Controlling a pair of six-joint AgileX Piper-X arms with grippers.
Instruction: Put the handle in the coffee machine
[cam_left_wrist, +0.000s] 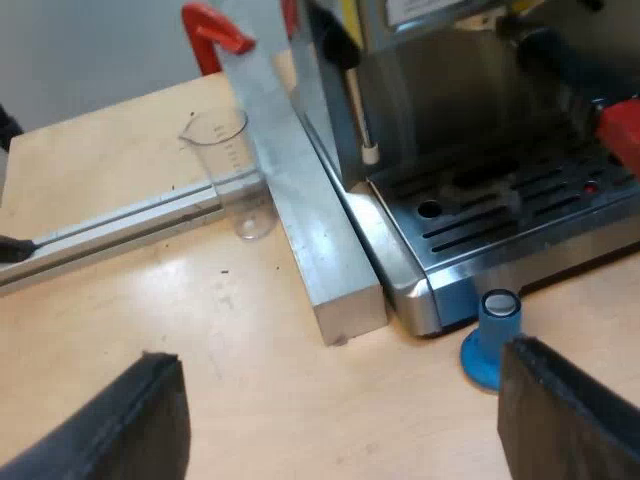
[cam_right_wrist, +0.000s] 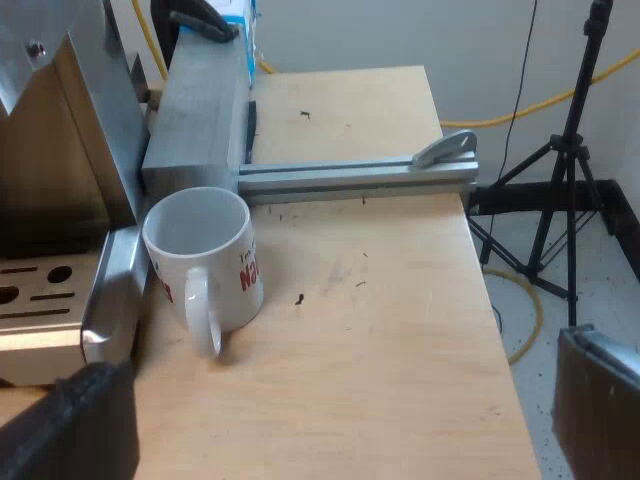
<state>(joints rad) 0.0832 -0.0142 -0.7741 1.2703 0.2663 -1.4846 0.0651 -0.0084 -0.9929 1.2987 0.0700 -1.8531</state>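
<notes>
The espresso machine (cam_left_wrist: 470, 110) stands close ahead of my left gripper (cam_left_wrist: 338, 415), which is open and holds nothing. A dark handle (cam_left_wrist: 560, 65) ending in red (cam_left_wrist: 622, 132) juts out from the machine's front, above the slotted drip tray (cam_left_wrist: 520, 205). Its metal end is hidden, so I cannot tell whether it is locked in. A blue tamper (cam_left_wrist: 494, 340) stands on the table by the tray's corner, close to one of my left fingers (cam_left_wrist: 570, 420). My right gripper (cam_right_wrist: 345, 405) is open and empty over bare wood, near a white mug (cam_right_wrist: 205, 265) beside the machine's base (cam_right_wrist: 60, 310).
A measuring glass (cam_left_wrist: 235, 165) stands against an aluminium beam (cam_left_wrist: 310, 220) that runs along the machine's side. A rail (cam_right_wrist: 355, 178) branches off it across the table. A red clamp (cam_left_wrist: 215, 30) sits beyond. The table edge (cam_right_wrist: 490, 330) drops to a floor with a tripod (cam_right_wrist: 565, 200).
</notes>
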